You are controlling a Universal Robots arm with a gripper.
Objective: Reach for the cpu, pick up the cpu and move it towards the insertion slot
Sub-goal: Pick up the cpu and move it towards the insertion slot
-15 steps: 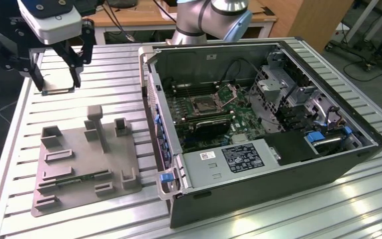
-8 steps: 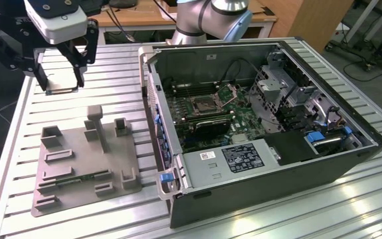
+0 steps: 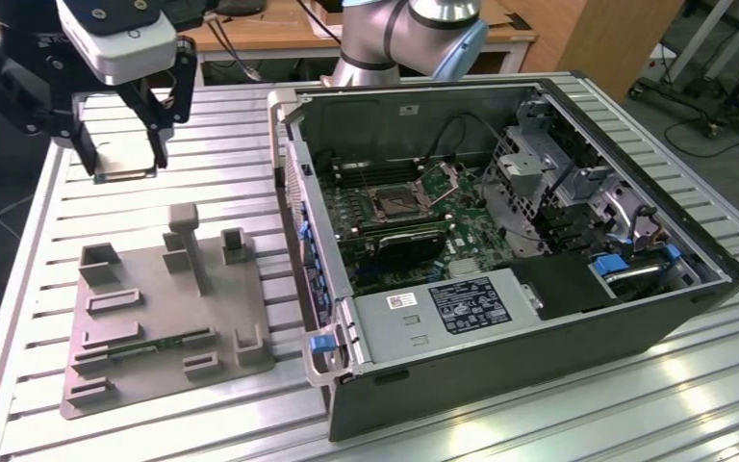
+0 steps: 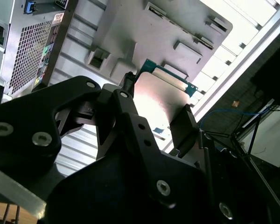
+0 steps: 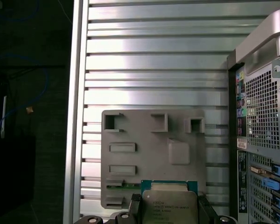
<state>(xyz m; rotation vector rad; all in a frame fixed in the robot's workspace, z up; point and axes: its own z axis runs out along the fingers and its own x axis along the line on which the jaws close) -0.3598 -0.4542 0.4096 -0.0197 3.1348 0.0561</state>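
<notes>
Ribbed aluminium counter; open black computer case; moulded grey tray; my tool, high above the counter near the tray, clamped on the thin, square, metal-topped cpu, well apart from the metal-framed insertion slot inside the case.

Air above the grey tray is free; the computer case wall stands between it and the insertion slot.
</notes>
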